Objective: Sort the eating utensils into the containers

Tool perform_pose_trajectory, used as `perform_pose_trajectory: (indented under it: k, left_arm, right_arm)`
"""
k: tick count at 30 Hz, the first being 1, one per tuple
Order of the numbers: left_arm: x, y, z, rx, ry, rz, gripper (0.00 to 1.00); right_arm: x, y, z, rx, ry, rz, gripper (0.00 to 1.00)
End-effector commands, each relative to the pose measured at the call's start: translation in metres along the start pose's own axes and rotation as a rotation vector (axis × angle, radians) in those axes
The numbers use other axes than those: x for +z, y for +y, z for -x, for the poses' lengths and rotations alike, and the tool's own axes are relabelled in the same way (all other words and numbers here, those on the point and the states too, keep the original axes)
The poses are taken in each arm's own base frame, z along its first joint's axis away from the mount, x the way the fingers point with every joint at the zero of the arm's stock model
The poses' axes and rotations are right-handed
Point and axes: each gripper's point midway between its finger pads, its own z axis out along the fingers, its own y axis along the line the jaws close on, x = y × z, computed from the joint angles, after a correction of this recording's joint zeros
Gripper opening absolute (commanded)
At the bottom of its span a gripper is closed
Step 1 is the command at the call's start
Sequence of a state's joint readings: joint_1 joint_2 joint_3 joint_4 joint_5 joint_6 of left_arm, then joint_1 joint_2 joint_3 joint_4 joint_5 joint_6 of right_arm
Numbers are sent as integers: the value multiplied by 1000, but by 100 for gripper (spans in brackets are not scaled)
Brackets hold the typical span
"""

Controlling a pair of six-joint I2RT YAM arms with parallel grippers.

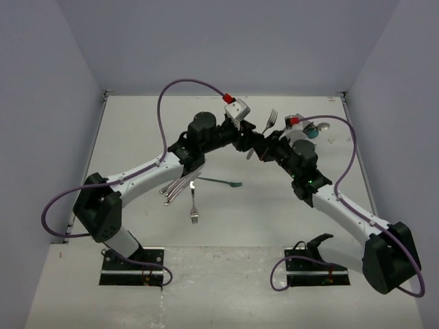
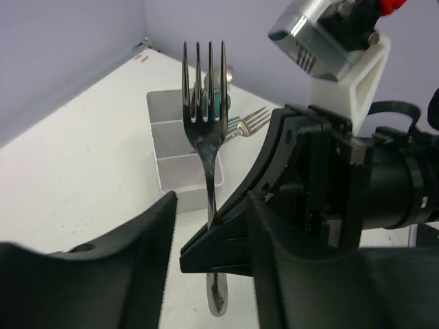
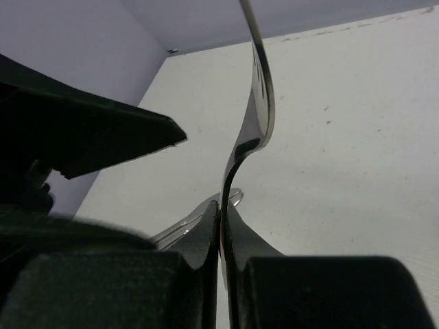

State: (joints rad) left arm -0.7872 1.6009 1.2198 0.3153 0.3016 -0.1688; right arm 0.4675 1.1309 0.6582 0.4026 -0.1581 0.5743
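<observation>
My right gripper (image 3: 221, 218) is shut on the handle of a silver fork (image 3: 260, 103) and holds it upright above the table's middle, tines up (image 1: 271, 120). My left gripper (image 1: 244, 142) is open. Its two fingers stand either side of the right gripper's fingertips (image 2: 206, 236) and the fork (image 2: 204, 110), without touching the fork. The white three-compartment box (image 2: 162, 113) lies beyond, with a teal utensil (image 2: 221, 103) and a silver fork (image 2: 251, 121) in it. In the top view the box is mostly hidden behind my right wrist.
A pile of silver utensils (image 1: 175, 188) lies under my left forearm. A single fork (image 1: 194, 207) lies just in front of the pile. A teal utensil (image 1: 226, 182) lies mid-table. Purple cables loop over both arms. Walls enclose the table.
</observation>
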Motion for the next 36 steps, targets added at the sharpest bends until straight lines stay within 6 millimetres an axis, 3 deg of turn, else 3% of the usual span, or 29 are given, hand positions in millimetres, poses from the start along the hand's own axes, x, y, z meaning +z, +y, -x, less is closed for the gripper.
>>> perform_pose_trajectory:
  k: [1, 2, 3, 9, 14, 18, 22, 27, 36]
  left_arm:
    - [-5, -37, 24, 35, -30, -135, 52]
    - [-6, -36, 26, 49, -31, -132, 72]
    - [-10, -37, 33, 59, -45, -130, 100]
    - [-27, -14, 51, 114, -73, 26, 100]
    - [-45, 9, 53, 141, -73, 169, 100]
    - [-64, 29, 56, 131, -90, 243, 100]
    - [-80, 54, 60, 119, -102, 318, 100]
    - [-95, 82, 64, 88, -114, 365, 100]
    - [-109, 93, 68, 124, -128, 421, 100]
  right_arm:
    - [4, -12, 43, -16, -187, -78, 0]
    - [3, -13, 46, -19, -209, -80, 0]
    - [1, -18, 50, -22, -243, -106, 0]
    - [-15, -79, 92, -74, -436, -408, 0]
    - [-28, -134, 121, -48, -589, -635, 0]
    - [-33, -169, 129, -13, -662, -800, 0]
    - [-34, -186, 138, 1, -729, -917, 2]
    - [-31, -210, 124, 10, -731, -1021, 5]
    - [-26, -220, 121, 35, -757, -1058, 11]
